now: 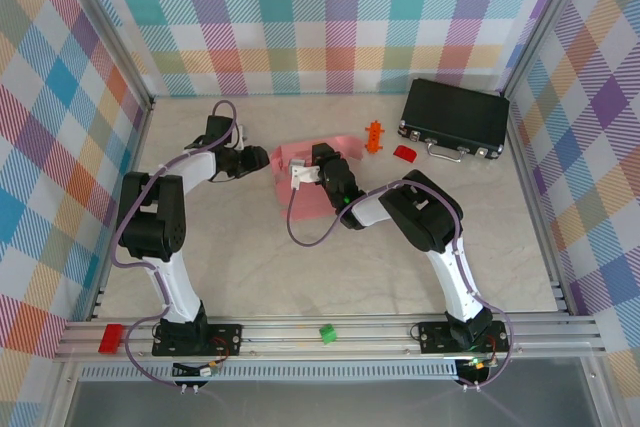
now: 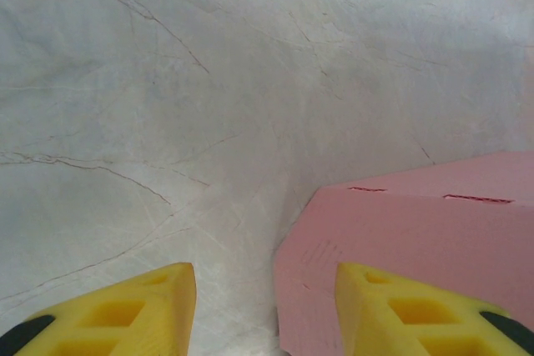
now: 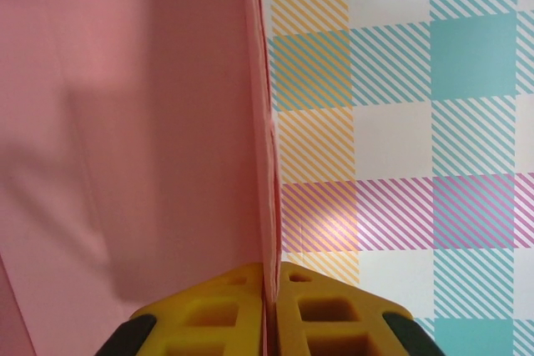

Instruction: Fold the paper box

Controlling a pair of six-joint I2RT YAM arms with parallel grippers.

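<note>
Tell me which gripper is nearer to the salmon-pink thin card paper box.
Right. The right gripper is shut on an edge of the salmon-pink paper box. The left gripper hovers open at the box's left edge, partly over the card; contact is unclear.

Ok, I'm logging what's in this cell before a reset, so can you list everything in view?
paper box: one, salmon pink, mid-table between the grippers
black case: one, black with metal latches, far right of the table
small red block: one, red, just in front of the case
orange piece: one, orange, left of the case
green rail block: one, green, on the near rail
red rail block: one, red, left end of the near rail
table: one, pale marble
left gripper: one, yellow fingers, open at the box's edge
right gripper: one, yellow fingers, shut on an upright panel of the box
</note>
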